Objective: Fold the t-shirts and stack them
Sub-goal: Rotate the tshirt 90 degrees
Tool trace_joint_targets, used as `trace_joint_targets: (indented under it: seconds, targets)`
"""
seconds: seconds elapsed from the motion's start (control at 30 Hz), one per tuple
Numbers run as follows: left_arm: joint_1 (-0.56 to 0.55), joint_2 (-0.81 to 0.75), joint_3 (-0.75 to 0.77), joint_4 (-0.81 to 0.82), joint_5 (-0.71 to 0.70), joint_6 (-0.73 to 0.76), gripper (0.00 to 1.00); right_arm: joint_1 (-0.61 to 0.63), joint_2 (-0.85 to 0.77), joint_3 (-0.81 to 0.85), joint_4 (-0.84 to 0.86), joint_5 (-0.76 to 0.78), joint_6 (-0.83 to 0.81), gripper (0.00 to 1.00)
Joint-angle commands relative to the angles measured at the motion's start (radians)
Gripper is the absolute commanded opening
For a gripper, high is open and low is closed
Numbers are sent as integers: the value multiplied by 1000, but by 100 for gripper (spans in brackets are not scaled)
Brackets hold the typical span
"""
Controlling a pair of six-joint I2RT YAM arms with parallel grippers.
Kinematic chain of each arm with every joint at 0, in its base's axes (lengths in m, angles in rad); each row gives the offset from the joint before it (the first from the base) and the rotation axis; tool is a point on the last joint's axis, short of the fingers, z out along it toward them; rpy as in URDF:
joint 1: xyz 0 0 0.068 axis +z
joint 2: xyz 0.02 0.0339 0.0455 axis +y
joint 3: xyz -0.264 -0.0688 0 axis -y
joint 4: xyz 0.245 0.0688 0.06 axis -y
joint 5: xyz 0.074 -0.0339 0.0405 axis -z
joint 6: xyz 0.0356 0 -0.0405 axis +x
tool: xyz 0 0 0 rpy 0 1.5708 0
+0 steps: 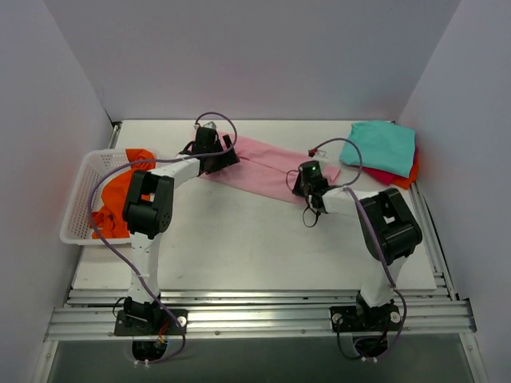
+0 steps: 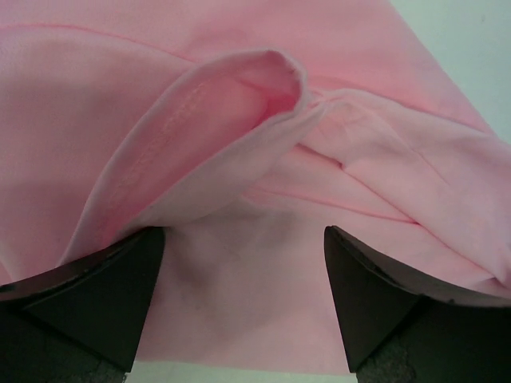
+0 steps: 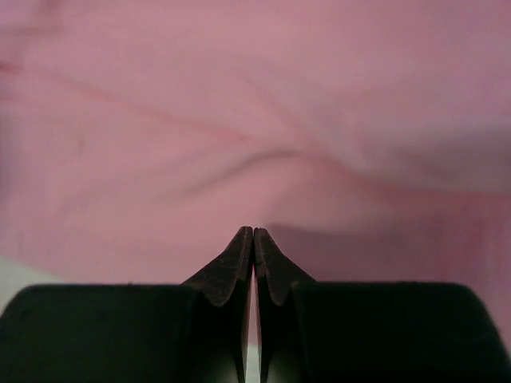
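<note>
The light pink t-shirt (image 1: 267, 163) lies spread across the back middle of the table, between my two grippers. My left gripper (image 1: 217, 152) is at its left end. In the left wrist view the left gripper (image 2: 243, 275) is open wide, with a raised fold of pink cloth (image 2: 239, 120) just beyond the fingers (image 2: 104, 295). My right gripper (image 1: 308, 182) is at the shirt's near right edge. In the right wrist view the right gripper (image 3: 253, 233) is shut, with its tips over the pink cloth (image 3: 255, 120). The teal t-shirt (image 1: 381, 146) lies folded on the red one (image 1: 403, 177) at the back right. The orange t-shirt (image 1: 120, 195) lies in the basket.
The white mesh basket (image 1: 80, 191) stands at the table's left edge. Grey walls close in the back and both sides. Cables loop over both arms near the shirt.
</note>
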Motion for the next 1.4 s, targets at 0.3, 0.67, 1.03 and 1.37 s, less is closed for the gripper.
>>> trace_joint_targets:
  seconds: [0.3,0.67,1.03,1.37]
  targets:
    - [53,184,256,-192,14,56,90,318,-152,11,-111,255,74,0]
    - [89,162,212,-158,48,79,89,55,-185,226,-237,392,-49,0]
    - [103,172,203,-150,62,83,88,-53,97,142,-64,182,-6,0]
    - [123,269,367,-251,102,100,87,100,99,-79,77,111,113,0]
